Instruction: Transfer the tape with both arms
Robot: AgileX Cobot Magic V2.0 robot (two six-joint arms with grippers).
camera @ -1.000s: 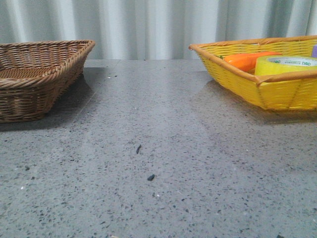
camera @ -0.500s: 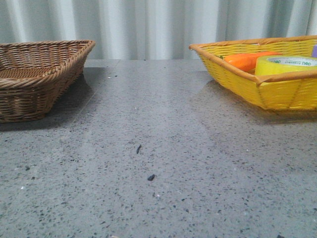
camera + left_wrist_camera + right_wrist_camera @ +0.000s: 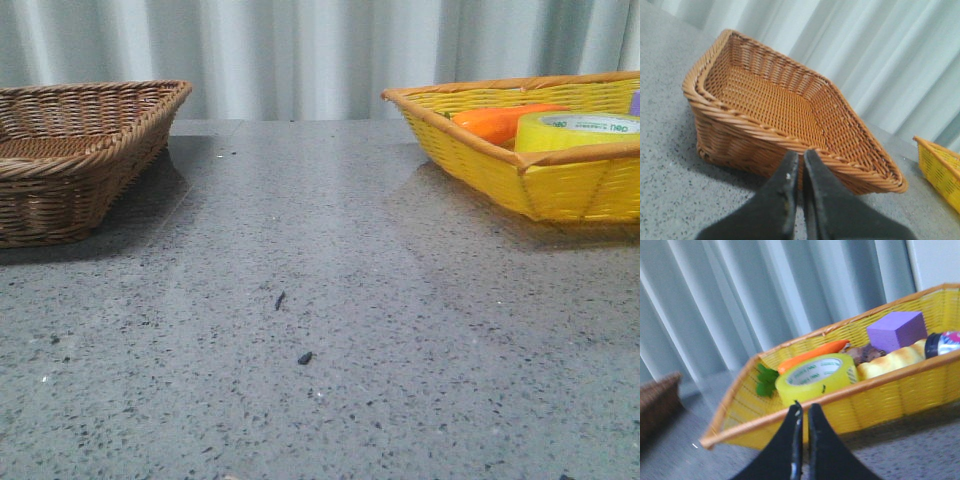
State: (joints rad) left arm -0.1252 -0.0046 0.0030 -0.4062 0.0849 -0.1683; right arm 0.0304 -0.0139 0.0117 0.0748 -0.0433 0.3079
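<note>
The yellow tape roll (image 3: pixel 577 130) lies flat in the yellow basket (image 3: pixel 560 190) at the right back of the table, its white core up. It also shows in the right wrist view (image 3: pixel 816 377), just behind the basket's near rim. My right gripper (image 3: pixel 804 409) is shut and empty, in front of that rim and short of the tape. My left gripper (image 3: pixel 801 156) is shut and empty, in front of the brown wicker basket (image 3: pixel 740 125). Neither gripper shows in the front view.
An orange carrot-shaped object (image 3: pixel 500 122) lies beside the tape. The yellow basket also holds a purple block (image 3: pixel 896 328), a bread-like item (image 3: pixel 890 362) and a can end (image 3: pixel 944 342). The brown basket (image 3: pixel 70 160) stands at the left back. Two dark specks (image 3: pixel 304 357) lie on the grey table.
</note>
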